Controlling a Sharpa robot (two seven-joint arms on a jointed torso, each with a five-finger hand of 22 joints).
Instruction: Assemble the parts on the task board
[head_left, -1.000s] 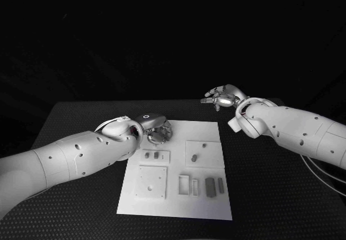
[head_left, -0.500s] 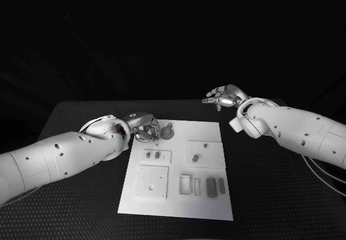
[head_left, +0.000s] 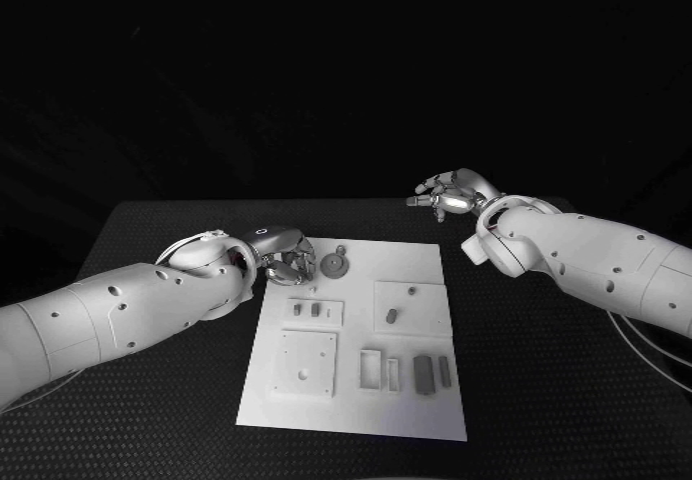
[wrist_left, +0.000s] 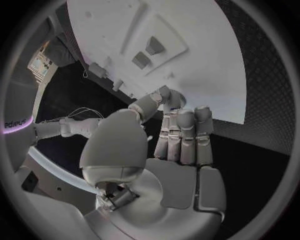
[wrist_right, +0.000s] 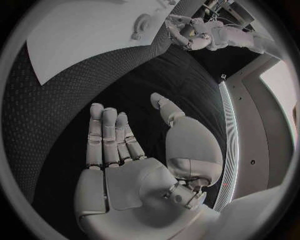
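The white task board (head_left: 418, 262) lies in the middle of the black table. A round grey part (head_left: 335, 265) with a small stem lies on its far left area; the right wrist view shows it too (wrist_right: 142, 22). My left hand (head_left: 289, 262) sits at the board's far left edge, just left of that part, with a small part in it; its fingers (wrist_left: 184, 135) stretch side by side toward the board (wrist_left: 200, 50). Two small parts (head_left: 306, 310) stand in a raised plate nearer me. My right hand (head_left: 447, 195) hovers beyond the board's far right corner, palm bare and fingers (wrist_right: 109, 137) spread.
More small parts sit on the board: one (head_left: 389, 316) on the right plate and several long pieces (head_left: 421, 373) near the front right. A square plate (head_left: 306, 362) lies at the front left. Black table (head_left: 548, 340) surrounds the board on all sides.
My left hand has drawn back leftward off the far left of the board, uncovering the round grey part that now lies by itself. The right hand has barely moved.
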